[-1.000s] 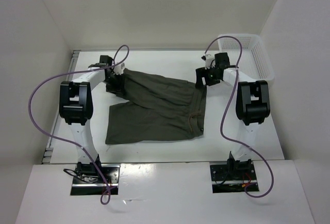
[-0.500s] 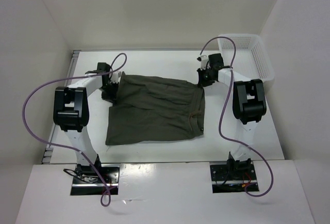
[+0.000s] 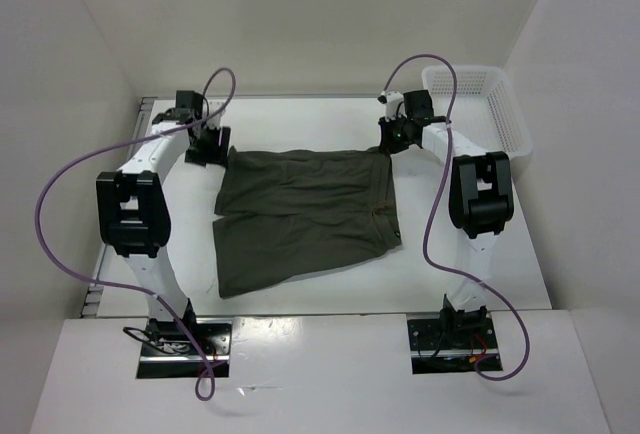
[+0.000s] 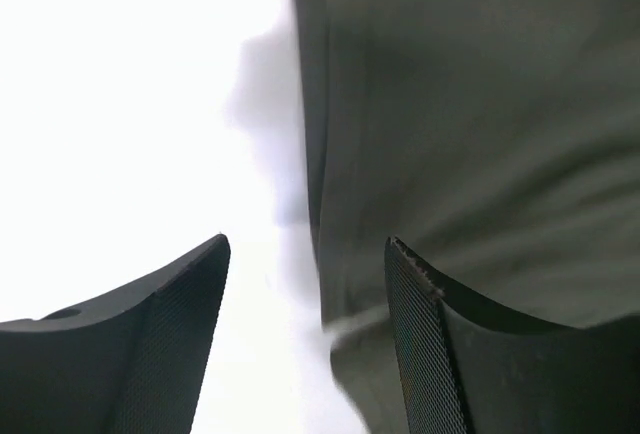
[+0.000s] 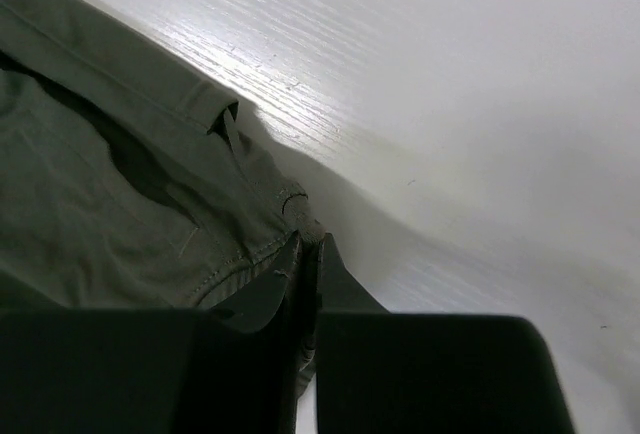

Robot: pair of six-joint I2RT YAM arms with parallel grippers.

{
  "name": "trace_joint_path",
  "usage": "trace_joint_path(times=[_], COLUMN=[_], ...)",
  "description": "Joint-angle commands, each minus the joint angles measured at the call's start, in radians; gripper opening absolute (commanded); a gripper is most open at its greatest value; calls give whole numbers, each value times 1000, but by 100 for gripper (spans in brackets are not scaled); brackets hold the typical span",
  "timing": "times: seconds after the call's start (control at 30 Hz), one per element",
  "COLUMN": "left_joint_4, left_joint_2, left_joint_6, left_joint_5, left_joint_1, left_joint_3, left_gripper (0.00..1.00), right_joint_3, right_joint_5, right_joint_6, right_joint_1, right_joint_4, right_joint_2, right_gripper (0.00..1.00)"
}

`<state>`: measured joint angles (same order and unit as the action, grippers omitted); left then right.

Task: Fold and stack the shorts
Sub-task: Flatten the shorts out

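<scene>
Shorts point(image 3: 305, 216): you see them lying mid-frame on the white table point(image 3: 300, 119), waistband along the right edge and legs toward the left.
Left gripper point(image 3: 212, 144): it sits upper left in the top view, just beside the cloth's upper-left corner. Your wrist view shows its fingers point(image 4: 150, 334) spread, with the cloth edge below the gap and nothing pinched.
Right gripper point(image 3: 392, 141): it is at the cloth's upper-right corner, jaws pressed together on the waistband corner.
Basket point(image 3: 462, 70): white, upper right, apart from the cloth.

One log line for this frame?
left end effector: open, beside shorts | right end effector: shut on waistband corner | shorts: spread, unfolded
</scene>
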<state>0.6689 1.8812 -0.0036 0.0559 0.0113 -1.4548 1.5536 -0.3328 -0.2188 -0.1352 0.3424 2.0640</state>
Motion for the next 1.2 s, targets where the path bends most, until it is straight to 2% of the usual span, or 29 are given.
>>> trace_joint_path(times=[0.0, 0.1, 0.23, 0.3, 0.37, 0.53, 0.67, 0.77, 0.8, 0.9, 1.07, 1.1, 1.17], left_joint_4=[-68, -77, -100, -117, -127, -127, -149, -173, -187, -196, -187, -166, -146], left_joint_2=[74, 168, 266, 276, 276, 326, 351, 372, 381, 392, 326, 311, 248], left_joint_6=[4, 4, 4, 4, 4, 4, 4, 4, 4, 4, 4, 4, 4], left_joint_5=[94, 160, 133, 57, 41, 93, 133, 142, 142, 142, 131, 131, 156], left_joint_1=[6, 6, -28, -43, -43, -43, -65, -86, -86, -86, -56, -44, -22], left_joint_3=[-179, -286, -337, -337, -337, -348, -371, -371, -371, -421, -585, -655, -688], left_gripper=[71, 72, 72, 73, 73, 72, 56, 35, 17, 0, 0, 0, 0], right_joint_3=[19, 10, 0, 0, 0, 0, 0, -10, -10, -1, 95, 118, 176], right_joint_5=[-40, -40, -49, -49, -49, -58, -58, -58, -58, -49, -19, -18, -31], right_joint_6=[-37, -59, -70, -79, -88, -88, -97, -108, -108, -117, -126, -126, -172], right_joint_1=[-12, -21, -21, -21, -21, -21, -30, -30, -30, -30, -30, -30, -30], right_joint_4=[6, 6, 15, 26, 26, 35, 35, 35, 35, 35, 35, 46, 90], right_joint_2=[-13, -13, -13, -13, -22, -22, -12, -12, -12, -21, -44, -56, -83], right_gripper=[0, 0, 0, 0, 0, 0, 0, 0, 0, 0, 0, 0, 0])
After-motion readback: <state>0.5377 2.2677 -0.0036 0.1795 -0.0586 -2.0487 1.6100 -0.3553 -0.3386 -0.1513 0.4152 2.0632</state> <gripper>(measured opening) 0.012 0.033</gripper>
